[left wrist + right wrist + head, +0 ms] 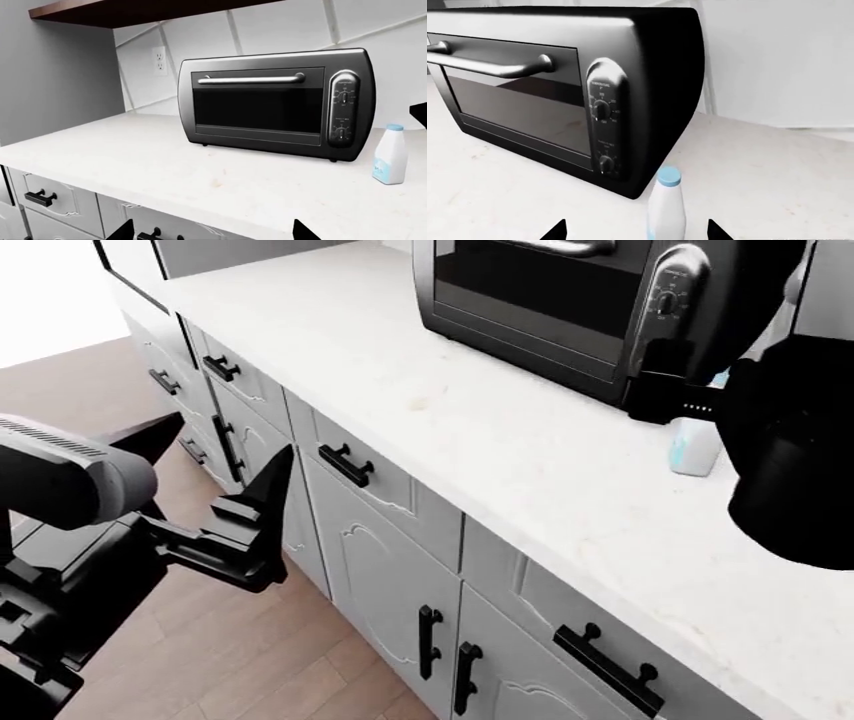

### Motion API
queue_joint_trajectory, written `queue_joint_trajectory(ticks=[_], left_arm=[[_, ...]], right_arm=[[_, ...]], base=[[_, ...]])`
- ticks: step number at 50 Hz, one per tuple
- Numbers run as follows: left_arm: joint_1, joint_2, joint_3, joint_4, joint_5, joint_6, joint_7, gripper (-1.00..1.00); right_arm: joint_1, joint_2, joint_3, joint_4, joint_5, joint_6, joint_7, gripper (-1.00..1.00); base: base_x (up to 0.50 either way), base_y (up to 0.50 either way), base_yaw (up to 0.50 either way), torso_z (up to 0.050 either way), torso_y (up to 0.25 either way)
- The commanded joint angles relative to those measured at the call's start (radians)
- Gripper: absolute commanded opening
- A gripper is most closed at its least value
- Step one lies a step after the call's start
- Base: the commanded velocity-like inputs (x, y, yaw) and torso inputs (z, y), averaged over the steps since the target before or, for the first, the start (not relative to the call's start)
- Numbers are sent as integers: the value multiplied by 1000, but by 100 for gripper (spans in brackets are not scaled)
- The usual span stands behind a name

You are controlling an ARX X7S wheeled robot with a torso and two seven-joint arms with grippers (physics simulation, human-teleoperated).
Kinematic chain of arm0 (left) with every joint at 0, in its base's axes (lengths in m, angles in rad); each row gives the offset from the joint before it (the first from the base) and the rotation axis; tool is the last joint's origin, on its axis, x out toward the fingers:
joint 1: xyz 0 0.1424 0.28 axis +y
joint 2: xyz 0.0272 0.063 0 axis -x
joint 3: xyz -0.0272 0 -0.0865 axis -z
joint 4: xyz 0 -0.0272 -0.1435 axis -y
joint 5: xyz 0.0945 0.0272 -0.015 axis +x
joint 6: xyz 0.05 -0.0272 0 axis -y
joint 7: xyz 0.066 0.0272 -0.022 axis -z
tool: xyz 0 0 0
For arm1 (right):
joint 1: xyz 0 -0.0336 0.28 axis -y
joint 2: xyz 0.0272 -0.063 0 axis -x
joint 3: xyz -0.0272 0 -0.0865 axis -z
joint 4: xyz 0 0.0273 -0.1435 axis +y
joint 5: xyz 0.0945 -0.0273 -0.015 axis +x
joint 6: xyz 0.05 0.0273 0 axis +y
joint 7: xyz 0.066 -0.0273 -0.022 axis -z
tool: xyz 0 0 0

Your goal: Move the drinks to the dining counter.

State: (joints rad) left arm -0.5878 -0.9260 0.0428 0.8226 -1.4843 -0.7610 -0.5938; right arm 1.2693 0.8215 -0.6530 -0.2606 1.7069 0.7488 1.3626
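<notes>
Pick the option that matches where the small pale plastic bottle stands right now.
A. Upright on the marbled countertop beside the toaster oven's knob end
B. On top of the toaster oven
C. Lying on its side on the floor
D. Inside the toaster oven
A: the small pale plastic bottle stands upright on the countertop, next to the knob end of the toaster oven.

toaster oven (273, 102): glossy black casing, dark glass door, brushed metal handle (252, 79). countertop (200, 175): matt white stone, faintly marbled. small bottle (391, 155): pale smooth plastic, light-blue cap and label. cabinet fronts (387, 570): light-grey painted, satin; black matt pulls. wall shelf (133, 10): dark wood. backsplash (280, 30): smooth white tile. floor (267, 670): wood planks.
</notes>
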Motion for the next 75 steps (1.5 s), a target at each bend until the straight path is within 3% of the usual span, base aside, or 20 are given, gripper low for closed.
queue_joint_trajectory(ticks=[1,18,52,75], left_arm=[[2,1,3,-3,6,1,4,100],[-1,9,19,-9,19,-4,5,100],[-5,12,33,-19,30,-5,10,100],[-2,24,54,-32,54,-7,19,100]], right_arm=[[12,-16,-28,94,-41,17,-46,100],[26,-69,-80,277,-123,29,-175,100],[20,-118,-130,518,-229,-1,-292,100],[101,-236,-225,823,-385,-28,-507,100]], base=[[0,0,0,0,0],[0,0,0,0,0],[0,0,0,0,0],[0,0,0,0,0]])
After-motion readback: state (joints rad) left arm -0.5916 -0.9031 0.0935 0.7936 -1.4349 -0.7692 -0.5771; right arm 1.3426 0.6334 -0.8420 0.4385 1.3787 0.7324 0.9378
